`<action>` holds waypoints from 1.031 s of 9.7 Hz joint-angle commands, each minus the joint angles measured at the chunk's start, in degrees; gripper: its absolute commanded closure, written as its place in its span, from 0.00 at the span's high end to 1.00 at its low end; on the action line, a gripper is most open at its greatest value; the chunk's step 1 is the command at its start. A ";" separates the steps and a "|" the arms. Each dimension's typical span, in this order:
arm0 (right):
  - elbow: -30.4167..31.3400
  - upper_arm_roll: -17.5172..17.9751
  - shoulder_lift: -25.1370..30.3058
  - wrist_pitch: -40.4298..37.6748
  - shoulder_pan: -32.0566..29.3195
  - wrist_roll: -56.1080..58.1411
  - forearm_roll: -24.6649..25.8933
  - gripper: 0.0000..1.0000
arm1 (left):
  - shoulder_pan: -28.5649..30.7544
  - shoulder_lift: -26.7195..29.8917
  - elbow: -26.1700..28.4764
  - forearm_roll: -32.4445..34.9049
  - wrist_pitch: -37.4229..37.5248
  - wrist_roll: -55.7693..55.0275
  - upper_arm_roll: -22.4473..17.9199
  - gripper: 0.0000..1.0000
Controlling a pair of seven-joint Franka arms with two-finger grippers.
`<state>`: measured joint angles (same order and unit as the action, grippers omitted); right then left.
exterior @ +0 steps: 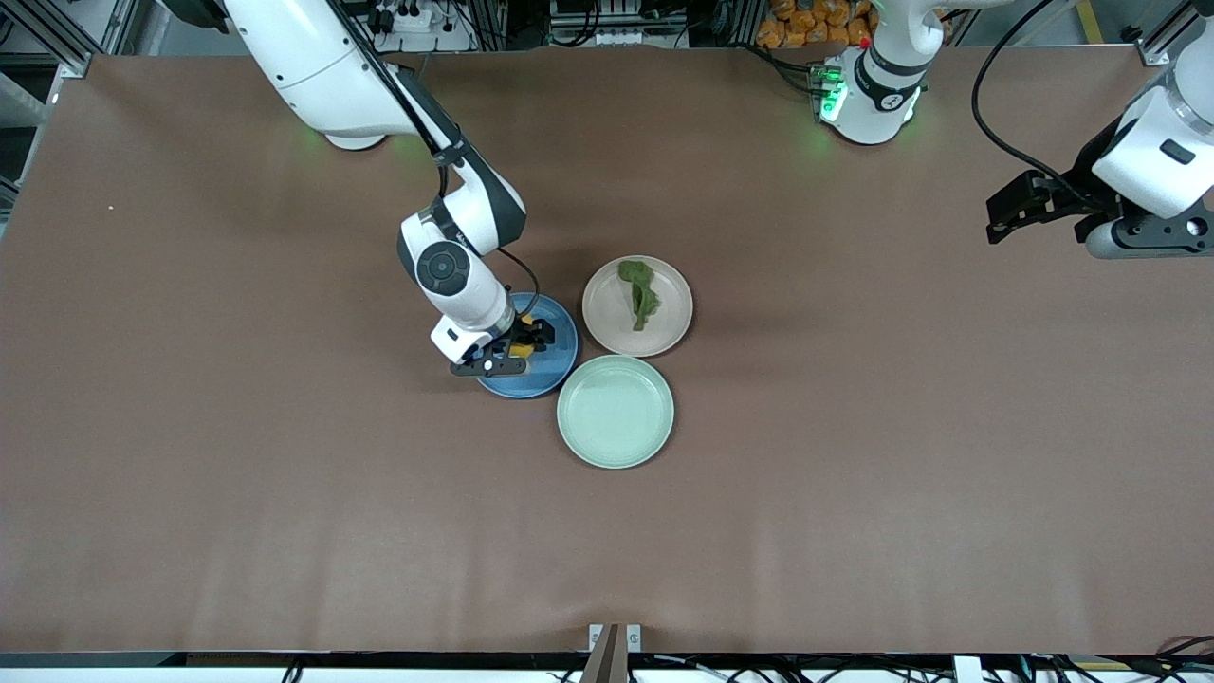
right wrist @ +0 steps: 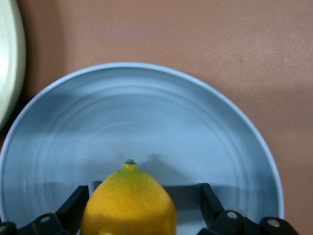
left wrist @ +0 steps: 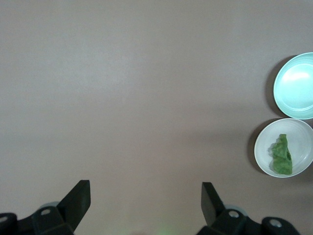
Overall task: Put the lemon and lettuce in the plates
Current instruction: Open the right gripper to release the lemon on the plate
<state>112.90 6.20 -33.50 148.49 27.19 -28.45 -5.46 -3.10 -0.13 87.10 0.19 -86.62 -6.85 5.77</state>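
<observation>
The yellow lemon (exterior: 520,349) lies on the blue plate (exterior: 561,353), between the fingers of my right gripper (exterior: 526,341). In the right wrist view the lemon (right wrist: 129,205) sits on the blue plate (right wrist: 146,107) and the right gripper (right wrist: 142,200) is open, with a gap between one finger and the fruit. The dark green lettuce (exterior: 640,292) lies in the beige-pink plate (exterior: 666,327); both also show in the left wrist view, lettuce (left wrist: 282,154) in plate (left wrist: 265,147). My left gripper (exterior: 1005,216) waits open and empty in the air over the left arm's end of the table (left wrist: 145,196).
An empty mint-green plate (exterior: 616,411) touches the other two plates, nearer to the front camera; it also shows in the left wrist view (left wrist: 296,85) and at the edge of the right wrist view (right wrist: 7,63). Brown table all round.
</observation>
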 commanded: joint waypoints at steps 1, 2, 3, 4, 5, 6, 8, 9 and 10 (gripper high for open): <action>-3.29 0.31 0.01 -4.32 -1.61 -0.12 -0.69 1.00 | 0.11 -0.22 -1.67 -0.63 1.45 4.29 -0.58 1.00; -6.70 0.31 0.10 -10.36 -2.22 -0.12 -0.69 1.00 | 0.20 -0.22 -1.67 -0.72 1.45 4.30 -0.58 1.00; -10.38 0.31 0.10 -16.33 -2.58 -0.46 -0.69 1.00 | 0.20 -0.22 -1.67 -0.72 1.37 4.30 -0.49 1.00; -13.47 0.31 0.10 -20.83 -2.93 -0.56 -1.65 1.00 | 0.20 -0.22 -1.67 -0.55 1.11 4.30 -0.58 1.00; -17.33 0.13 0.10 -24.88 -3.28 -0.21 -2.70 1.00 | 0.20 -0.13 -1.67 0.15 1.10 4.30 -0.49 1.00; -20.32 0.22 0.10 -28.57 -4.94 0.06 -2.80 1.00 | 0.20 -0.13 -1.67 0.16 1.10 4.30 -0.32 1.00; -25.78 0.22 0.10 -35.17 -7.40 0.41 -2.71 1.00 | 0.12 -0.13 -1.67 0.25 1.10 4.22 -0.05 1.00; -27.98 0.13 0.10 -37.55 -8.72 1.72 -2.45 1.00 | 0.11 -0.22 -1.67 0.16 1.10 3.95 -0.05 1.00; -29.30 0.05 0.10 -39.58 -10.04 4.34 -2.19 1.00 | 0.20 -0.22 -1.67 -0.01 1.10 3.52 -0.05 1.00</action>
<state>86.11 5.88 -33.13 111.87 18.89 -26.67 -7.13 -3.06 -0.13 86.54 0.19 -86.62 -4.14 5.63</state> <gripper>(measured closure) 0.000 0.000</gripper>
